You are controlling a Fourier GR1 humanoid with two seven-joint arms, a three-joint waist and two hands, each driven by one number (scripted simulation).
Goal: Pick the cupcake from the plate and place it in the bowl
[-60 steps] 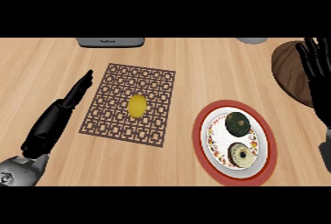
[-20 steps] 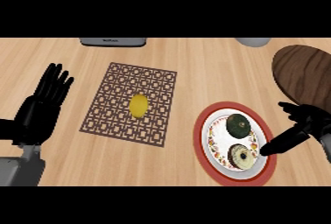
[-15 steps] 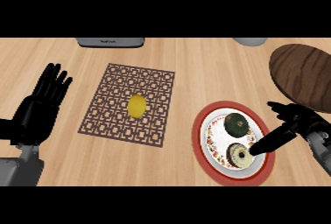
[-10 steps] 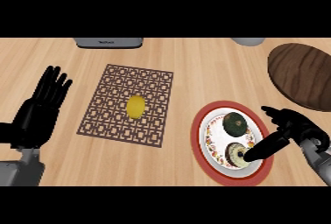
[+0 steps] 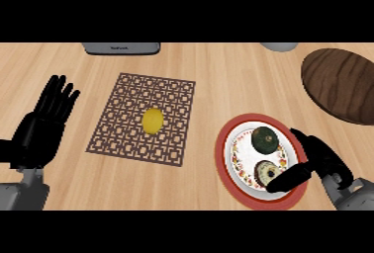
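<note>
A red-rimmed white plate (image 5: 237,174) lies at the lower right. On it sit a dark green round fruit or vegetable and, nearer me, a cream-topped cupcake (image 5: 266,171). My right hand (image 5: 320,162) hovers over the plate's right side, open. Its thumb lies by the cupcake's near right edge, and its fingers reach toward the green item's right side; nothing is held. The dark brown wooden bowl (image 5: 342,84) stands at the far right. My left hand (image 5: 41,131) rests open at the left edge, fingers up.
A brown lattice placemat (image 5: 124,128) with a yellow lemon (image 5: 152,121) lies left of the plate. A grey appliance (image 5: 121,47) and a grey round object (image 5: 279,46) sit at the counter's far edge.
My right hand has come down from the right edge and moved left over the plate, closing in on the cupcake. The left hand has drawn back to the left edge and then stayed in place.
</note>
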